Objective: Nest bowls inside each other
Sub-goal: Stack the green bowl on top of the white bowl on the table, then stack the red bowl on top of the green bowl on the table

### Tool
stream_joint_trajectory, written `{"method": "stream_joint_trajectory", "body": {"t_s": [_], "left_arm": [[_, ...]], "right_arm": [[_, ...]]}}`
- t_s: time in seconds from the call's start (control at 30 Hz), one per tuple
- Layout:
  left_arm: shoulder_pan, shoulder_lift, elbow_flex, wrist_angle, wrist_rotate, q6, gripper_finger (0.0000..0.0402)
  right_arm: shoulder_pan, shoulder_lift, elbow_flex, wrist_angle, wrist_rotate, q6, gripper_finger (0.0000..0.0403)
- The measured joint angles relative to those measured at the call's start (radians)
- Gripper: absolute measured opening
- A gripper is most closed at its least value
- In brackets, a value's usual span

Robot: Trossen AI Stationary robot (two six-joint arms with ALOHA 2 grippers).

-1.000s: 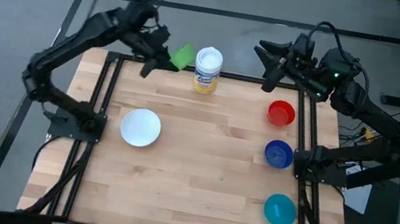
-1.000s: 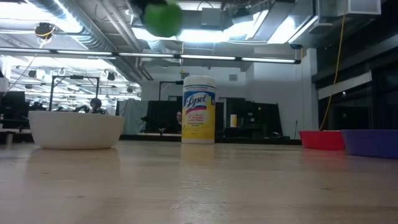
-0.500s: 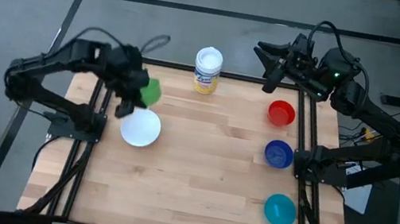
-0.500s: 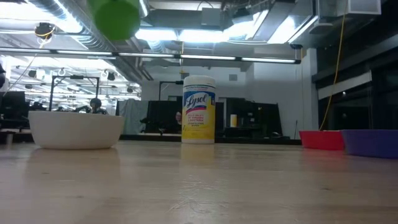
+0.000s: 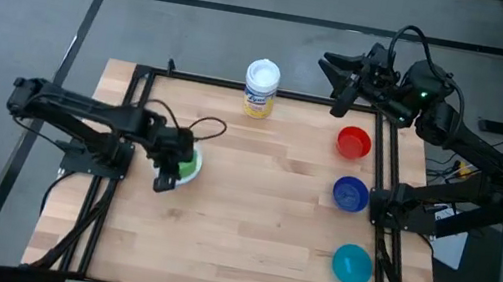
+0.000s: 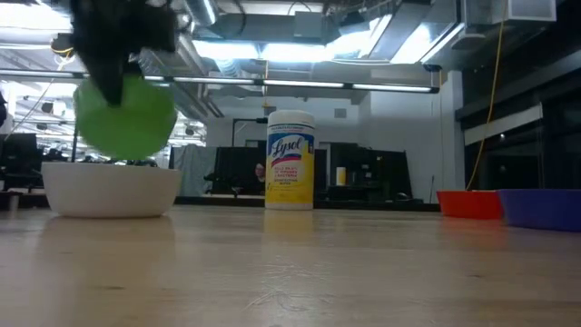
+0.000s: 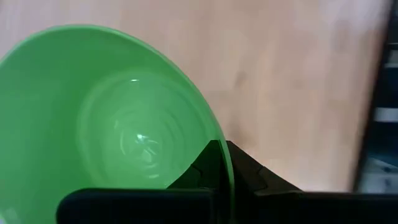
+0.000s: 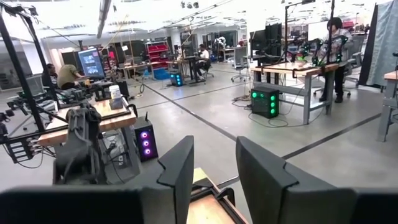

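Observation:
My left gripper (image 5: 172, 164) is shut on the green bowl (image 5: 190, 164). It holds the bowl right over the white bowl (image 6: 111, 189), which stands on its base at the table's left. From above, the gripper and the green bowl hide most of the white bowl. The red bowl (image 5: 354, 142), the dark blue bowl (image 5: 350, 193) and the teal bowl (image 5: 351, 264) stand in a row along the right side. My right gripper (image 5: 337, 79) waits open, raised above the table's far right corner, with nothing between its fingers. My left gripper pinches the green bowl's rim (image 7: 219, 163), with one finger inside the bowl and one outside. The fingers slant steeply down from above. The bowl (image 6: 125, 118) hangs tilted, and its lowest part is just over the white bowl's rim.
A white-lidded canister with a yellow label (image 5: 260, 88) stands at the middle of the far edge. Black frame rails (image 5: 120, 140) run along the table's left and right sides. The wood in the middle and toward the near edge is bare.
My left gripper has swung from the far edge beside the canister toward the near left. It has come down and tipped more steeply, and has stayed shut on the green bowl. The bowl now hangs low over the white bowl instead of high above the table.

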Motion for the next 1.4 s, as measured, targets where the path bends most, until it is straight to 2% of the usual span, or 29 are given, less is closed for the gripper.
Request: {"method": "stream_joint_trajectory", "body": {"t_s": [0.13, 0.27, 0.5, 0.7, 0.87, 1.17, 1.4], "left_arm": [[-0.01, 0.0, -0.085, 0.03, -0.075, -0.044, 0.0002], [-0.009, 0.001, -0.116, 0.039, -0.132, -0.051, 0.0002], [-0.004, 0.001, -0.117, 0.055, -0.17, -0.029, 0.0002], [0.032, 0.001, -0.117, 0.057, -0.162, -0.006, 0.0005], [0.045, 0.001, -0.117, 0.074, -0.117, 0.052, 0.0043], [0.051, 0.001, -0.117, 0.082, -0.077, 0.049, 0.0123], [0.061, 0.001, -0.04, 0.098, -0.117, 0.044, 0.0156]], "right_arm": [[0.0, 0.0, 0.0, 0.0, -0.009, 0.002, 0.0115], [0.0, 0.0, 0.0, 0.0, -0.024, 0.014, 0.0108], [0.0, 0.0, 0.0, 0.0, -0.025, 0.014, 0.0117], [0.0, 0.0, 0.0, 0.0, -0.024, 0.014, 0.0127], [0.0, 0.0, 0.0, 0.0, -0.024, 0.014, 0.0125], [0.0, 0.0, 0.0, 0.0, -0.022, 0.014, 0.011], [0.0, 0.0, 0.0, 0.0, -0.021, 0.014, 0.0121]]}}
